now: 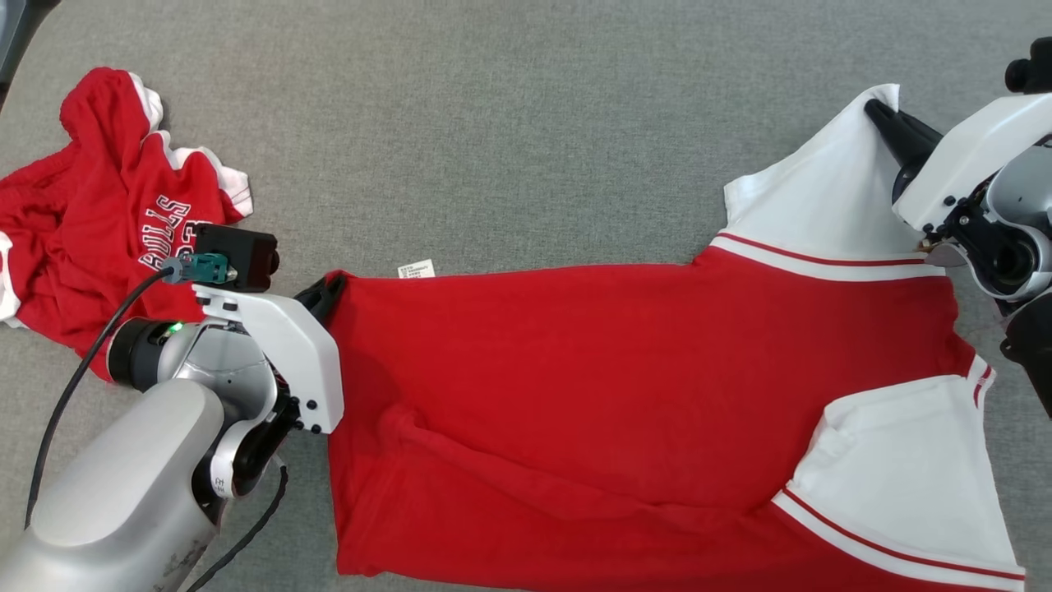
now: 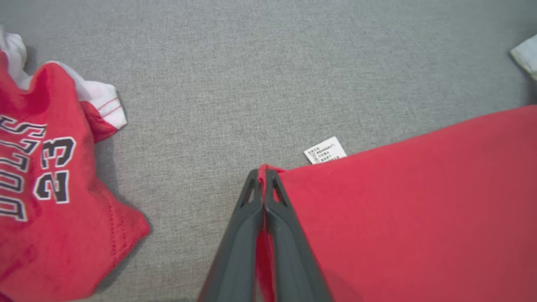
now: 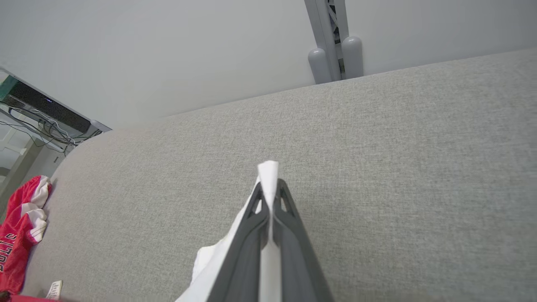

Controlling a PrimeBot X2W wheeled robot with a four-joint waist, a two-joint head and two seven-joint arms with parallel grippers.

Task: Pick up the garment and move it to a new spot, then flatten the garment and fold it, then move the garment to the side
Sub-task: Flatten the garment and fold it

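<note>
A red garment [image 1: 592, 386] with white sleeves lies spread across the grey cloth surface, its white care label [image 1: 417, 269] sticking out at the top edge. My left gripper [image 1: 329, 289] is shut on the garment's red hem corner [image 2: 268, 170]; the left wrist view has red cloth pinched between the dark fingers [image 2: 251, 209]. My right gripper [image 1: 878, 111] is shut on the tip of the far white sleeve [image 1: 830, 189]. White cloth [image 3: 268, 172] pokes out between its fingers in the right wrist view.
A second red garment [image 1: 107, 214] with black and white lettering lies crumpled at the far left, close to my left arm. Its edge shows in the left wrist view [image 2: 50, 201]. A metal post [image 3: 333, 42] and a wall stand beyond the surface's far edge.
</note>
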